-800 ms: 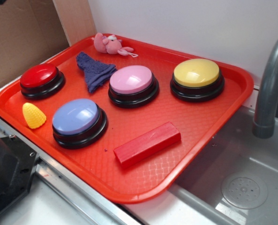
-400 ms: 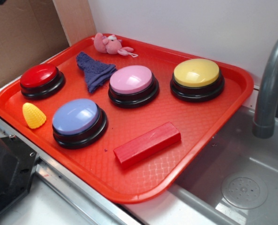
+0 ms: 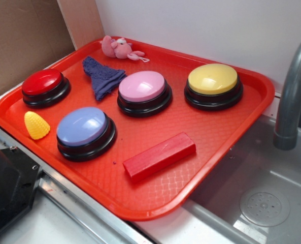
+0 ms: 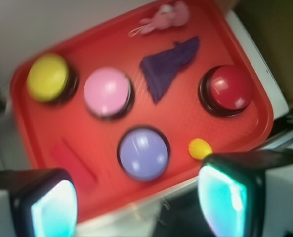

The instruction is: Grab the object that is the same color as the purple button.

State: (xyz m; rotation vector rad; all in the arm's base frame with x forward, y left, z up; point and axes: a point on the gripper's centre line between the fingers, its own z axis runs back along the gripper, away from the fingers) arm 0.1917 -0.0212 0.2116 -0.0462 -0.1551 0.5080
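Exterior view is sharp and evenly bright, with soft white glare spots on the domes around the purple button [image 3: 81, 126] and only short, faint shadows on the tray [image 3: 140, 201]. Wrist view is blurry all over, motion-smeared; the fingers [image 4: 52, 207] nearest the lens glow cyan, out of focus.

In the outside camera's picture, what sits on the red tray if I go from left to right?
Yellow corn toy → red button → purple button → purple cloth → pink button → red block → yellow button. The pink plush toy overlaps the cloth's span, so it is left out.
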